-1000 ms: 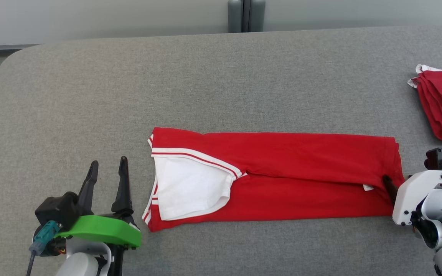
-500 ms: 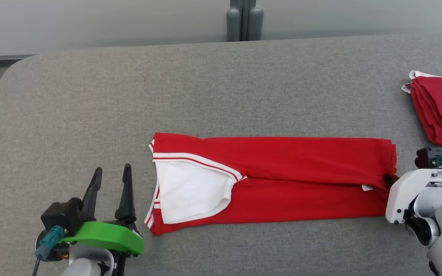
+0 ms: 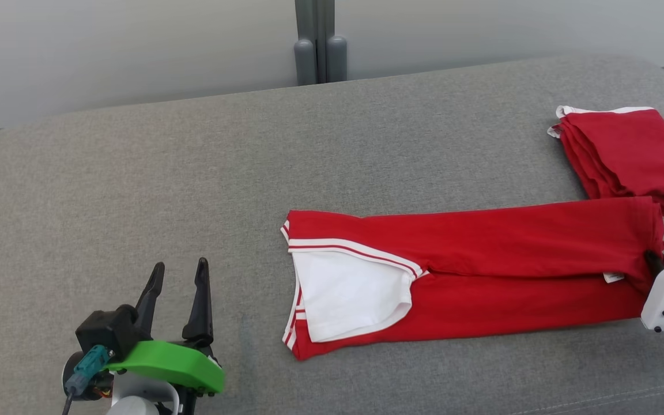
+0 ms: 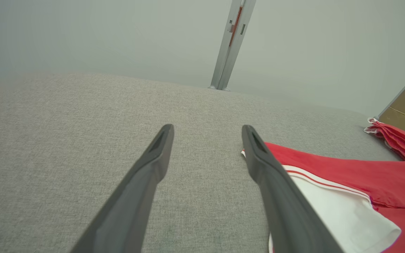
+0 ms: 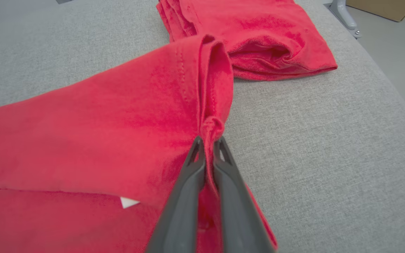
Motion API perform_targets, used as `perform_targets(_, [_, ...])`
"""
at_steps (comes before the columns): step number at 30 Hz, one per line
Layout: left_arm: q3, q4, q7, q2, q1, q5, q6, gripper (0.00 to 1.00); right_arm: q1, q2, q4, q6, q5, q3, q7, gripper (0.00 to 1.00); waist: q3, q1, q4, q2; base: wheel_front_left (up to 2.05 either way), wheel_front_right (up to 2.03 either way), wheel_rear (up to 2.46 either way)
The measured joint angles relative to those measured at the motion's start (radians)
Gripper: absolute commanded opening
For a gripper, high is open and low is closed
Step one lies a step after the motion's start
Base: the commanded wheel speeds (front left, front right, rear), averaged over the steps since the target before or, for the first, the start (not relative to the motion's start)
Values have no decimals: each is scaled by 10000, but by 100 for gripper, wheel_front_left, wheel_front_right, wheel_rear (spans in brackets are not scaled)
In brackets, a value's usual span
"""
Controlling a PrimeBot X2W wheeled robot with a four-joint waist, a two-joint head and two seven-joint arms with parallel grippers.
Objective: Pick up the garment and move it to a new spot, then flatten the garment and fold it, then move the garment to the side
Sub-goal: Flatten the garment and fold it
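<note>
1. Garment [image 3: 482, 271]: a red shirt with white-striped trim, folded into a long band. It lies flat across the right half of the grey fabric counter [image 3: 136, 173]. A white panel [image 3: 349, 294] sits on top at its left end, and a small white tag shows near its right end.
2. Right gripper [image 5: 207, 144]: jaws pinched together on a bunched fold at the garment's right-end hem. The cloth stands up in a ridge just beyond the fingertips.
3. Left gripper [image 3: 181, 263]: fingers spread wide, holding nothing. It is over bare counter just left of the garment's white end, clear of the cloth.
4. Stack of folded red garments [image 3: 626, 155]: at the far right of the counter, right at the garment's far right corner. Whether they touch cannot be told.
5. Grey post [image 3: 320, 40]: against the pale wall behind the counter.
6. Cardboard box [image 4: 404, 110]: beyond the counter's right end.
</note>
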Motion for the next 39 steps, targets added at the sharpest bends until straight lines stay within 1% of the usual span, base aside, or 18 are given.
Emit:
perform_targets(5, [-13, -12, 10, 29, 9, 0, 13, 100, 300, 140, -955, -2, 113, -194, 314, 0, -89, 0, -293, 0, 0, 0, 0])
perform_targets(9, [-50, -21, 40, -10, 4, -48, -10, 100, 527, 516, -1866, -4, 408, -291, 594, 0, -82, 0, -293, -1, 0, 0, 0])
perform_targets(13, [-59, -10, 38, -71, 1, -130, -59, 100, 915, 924, -3162, -6, 905, -324, 1047, 0, -64, 0, -81, 0, 0, 0, 0])
perform_targets(18, [-19, 35, 27, -125, -3, -205, -92, 100, 1427, 1375, -4938, -8, 1484, 44, 1778, 0, -46, 0, 262, -1, 0, 0, 0])
perform_targets(23, [-2, 105, -8, -228, -52, -219, -178, 100, 1453, 1756, -5990, -12, 1764, 692, 2255, 0, -10, 0, 631, 0, 0, 0, 0])
perform_targets(26, [6, 151, -40, -303, -146, -219, -240, 100, 1174, 2084, -6040, -12, 1847, 1321, 2391, 0, 37, 0, 854, 0, 0, 0, 0])
perform_targets(29, [12, 203, -48, -374, -228, -219, -276, 100, 731, 2385, -5764, -12, 1908, 2015, 2397, 0, 103, 0, 1072, 0, 0, 0, 0])
perform_targets(32, [12, 245, -54, -454, -375, -213, -357, 100, 307, 2719, -5244, -12, 1996, 2738, 2382, 0, 184, 0, 1312, -1, 0, 0, 0])
perform_targets(38, [-6, 431, -63, -696, -599, -167, -502, 100, -400, 2924, -3975, -12, 2046, 3645, 2209, 0, 341, 0, 1780, -1, 0, 0, 0])
perform_targets(39, [0, 500, -65, -759, -630, -128, -533, 100, -613, 2959, -3572, -12, 2050, 3774, 2111, 0, 392, 0, 1914, 0, 0, 0, 0])
